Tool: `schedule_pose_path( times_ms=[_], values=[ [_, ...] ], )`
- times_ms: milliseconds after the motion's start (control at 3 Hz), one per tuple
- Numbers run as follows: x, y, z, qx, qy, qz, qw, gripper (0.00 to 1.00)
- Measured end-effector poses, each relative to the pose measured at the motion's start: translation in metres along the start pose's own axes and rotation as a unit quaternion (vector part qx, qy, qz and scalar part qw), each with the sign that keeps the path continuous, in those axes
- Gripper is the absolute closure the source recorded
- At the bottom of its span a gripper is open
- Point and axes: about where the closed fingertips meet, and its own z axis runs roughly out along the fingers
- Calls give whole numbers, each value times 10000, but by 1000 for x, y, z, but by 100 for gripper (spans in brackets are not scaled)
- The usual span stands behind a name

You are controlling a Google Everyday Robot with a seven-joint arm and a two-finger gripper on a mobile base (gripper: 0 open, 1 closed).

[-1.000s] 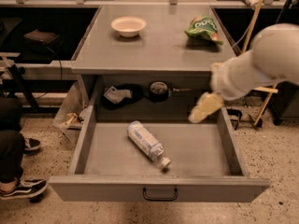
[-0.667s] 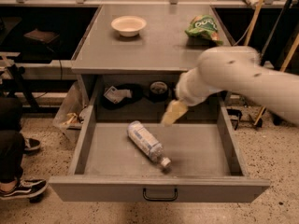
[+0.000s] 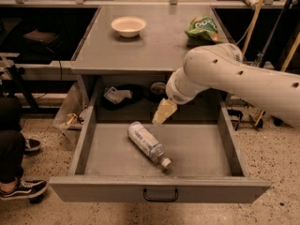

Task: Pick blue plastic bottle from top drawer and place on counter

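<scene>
The blue plastic bottle (image 3: 147, 143) lies on its side in the open top drawer (image 3: 159, 190), its white cap pointing to the front right. My gripper (image 3: 162, 113) hangs over the back middle of the drawer, just above and to the right of the bottle's base, apart from it. The white arm reaches in from the right. The counter (image 3: 150, 46) is the grey cabinet top behind the drawer.
A white bowl (image 3: 128, 26) and a green snack bag (image 3: 202, 28) sit on the counter. Dark items and a small packet (image 3: 116, 95) lie in the cavity behind the drawer. A person's leg and shoe (image 3: 21, 189) are at the left.
The arm has swung left across the drawer, bringing the gripper from the right side to just above the bottle's base. The bottle has not moved.
</scene>
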Motion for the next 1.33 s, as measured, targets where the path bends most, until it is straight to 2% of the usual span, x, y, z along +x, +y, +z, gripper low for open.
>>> schedule_pose_path(
  times_ms=[333,667,1000,1333],
  values=[
    [5,27,13,-571,-13,55,9984,0],
    [11,62,33,-1296,-183,21,9914,0],
    [10,64,34,-1320,-185,-9,9911,0],
    [15,67,54,-1097,27,165,9938,0]
  ],
)
